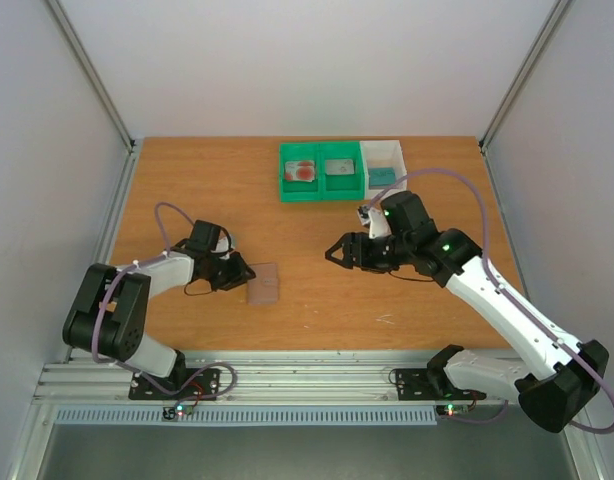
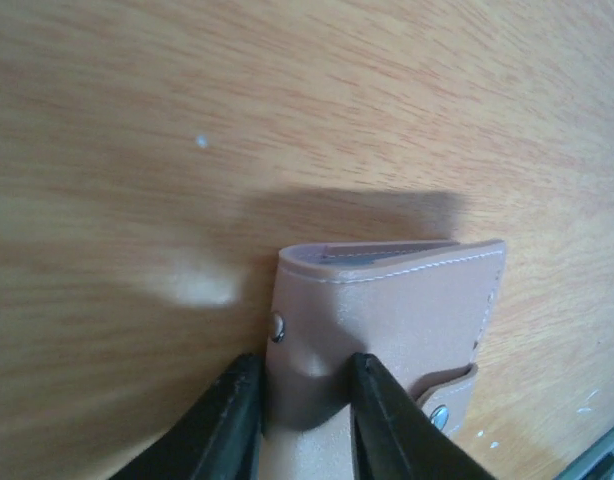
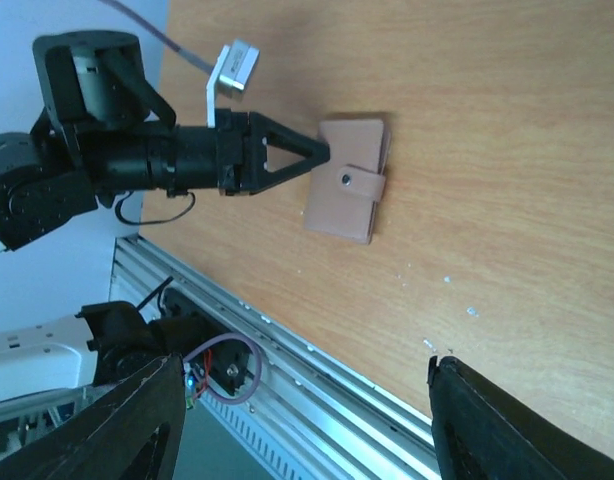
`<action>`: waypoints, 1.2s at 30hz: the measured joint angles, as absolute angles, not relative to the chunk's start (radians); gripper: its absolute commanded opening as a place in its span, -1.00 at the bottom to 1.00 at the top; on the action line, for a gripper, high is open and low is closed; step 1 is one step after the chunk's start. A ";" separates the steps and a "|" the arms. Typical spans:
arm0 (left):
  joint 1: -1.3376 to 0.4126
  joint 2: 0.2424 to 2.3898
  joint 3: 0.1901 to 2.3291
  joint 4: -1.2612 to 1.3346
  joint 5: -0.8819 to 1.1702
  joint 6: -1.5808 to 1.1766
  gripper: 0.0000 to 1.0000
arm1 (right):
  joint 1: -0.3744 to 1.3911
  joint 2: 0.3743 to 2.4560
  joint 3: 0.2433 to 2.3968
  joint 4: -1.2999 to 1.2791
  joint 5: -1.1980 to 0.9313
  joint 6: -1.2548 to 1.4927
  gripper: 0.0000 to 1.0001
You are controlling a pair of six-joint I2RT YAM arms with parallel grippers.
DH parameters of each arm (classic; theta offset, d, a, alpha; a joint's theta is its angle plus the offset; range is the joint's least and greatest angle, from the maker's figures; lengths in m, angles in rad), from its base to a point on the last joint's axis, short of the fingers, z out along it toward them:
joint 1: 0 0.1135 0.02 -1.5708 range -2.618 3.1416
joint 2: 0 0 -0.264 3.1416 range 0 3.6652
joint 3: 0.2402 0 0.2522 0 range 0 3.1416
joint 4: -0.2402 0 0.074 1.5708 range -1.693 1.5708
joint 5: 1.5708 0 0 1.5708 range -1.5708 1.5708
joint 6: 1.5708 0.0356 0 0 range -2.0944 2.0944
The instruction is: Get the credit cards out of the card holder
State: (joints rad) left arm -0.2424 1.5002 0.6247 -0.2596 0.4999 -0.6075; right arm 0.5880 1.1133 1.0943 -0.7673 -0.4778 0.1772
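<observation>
the holder (image 2: 387,320) lies shut on the table (image 1: 187,180), left of centre. we see a flat pinkish-brown fold, smooth like leather, with pale stitching and a strap with metal snaps. the left gripper (image 2: 305,372) is closing at its edge. the right gripper (image 1: 334,252) hangs mid-table, jaws apart. the table is orange wood grain, walled in white. at the far edge a red-blotched card (image 1: 304,170) and a grey card (image 1: 338,168) lie in a green tray (image 1: 287,192), and a teal card (image 1: 383,176) lies in a white tray (image 1: 399,155).
</observation>
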 measured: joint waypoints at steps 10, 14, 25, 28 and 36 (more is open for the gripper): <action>-0.249 1.448 0.580 -0.189 0.591 -0.673 -0.99 | 0.734 1.259 1.094 -0.717 -0.410 0.213 -0.07; -0.284 1.359 0.547 -0.191 0.603 -0.712 -0.99 | 0.795 1.354 1.094 -0.690 -0.355 0.223 -0.09; -0.389 1.243 0.541 -0.221 0.574 -0.775 -0.99 | 0.881 1.645 1.109 -0.574 -0.318 0.280 -0.09; -0.399 1.243 0.536 -0.228 0.567 -0.784 -0.99 | 0.892 1.674 1.112 -0.560 -0.318 0.292 -0.07; -0.419 1.243 0.534 -0.227 0.561 -0.809 -0.99 | 0.898 1.779 1.158 -0.519 -0.339 0.329 0.01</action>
